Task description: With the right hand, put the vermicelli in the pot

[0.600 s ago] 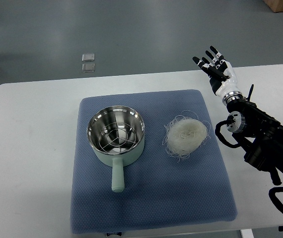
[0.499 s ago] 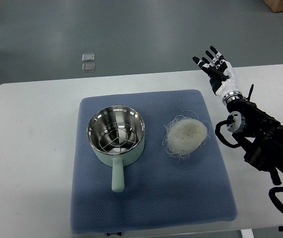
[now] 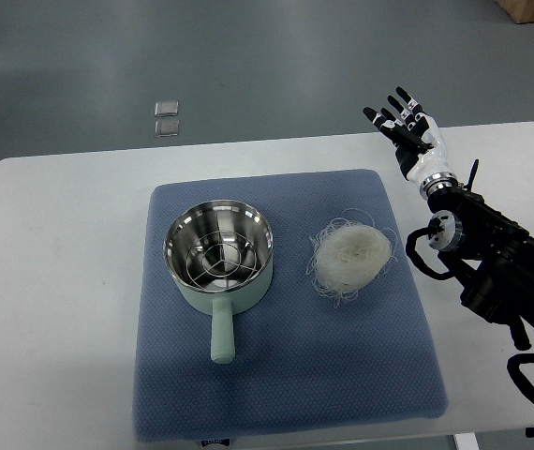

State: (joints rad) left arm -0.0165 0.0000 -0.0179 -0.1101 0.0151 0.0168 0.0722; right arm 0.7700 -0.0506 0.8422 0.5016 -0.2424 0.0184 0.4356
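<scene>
One white table (image 3: 70, 281) carries one blue mat (image 3: 286, 375), which covers most of its middle. One robot arm (image 3: 496, 262) enters from the right edge and extends over the table's right side. One pale green pot (image 3: 218, 258) with a steel interior stands on the left half of the mat, handle toward the near edge; a wire rack lies inside it. One nest of white vermicelli (image 3: 349, 258) lies on the mat just right of the pot, not touching it. The right hand (image 3: 409, 136) is raised beyond the mat's far right corner, fingers (image 3: 391, 108) spread apart and holding nothing, well apart from the vermicelli. Two small clear squares (image 3: 166, 117) lie on the floor beyond the table. No writing is legible.
</scene>
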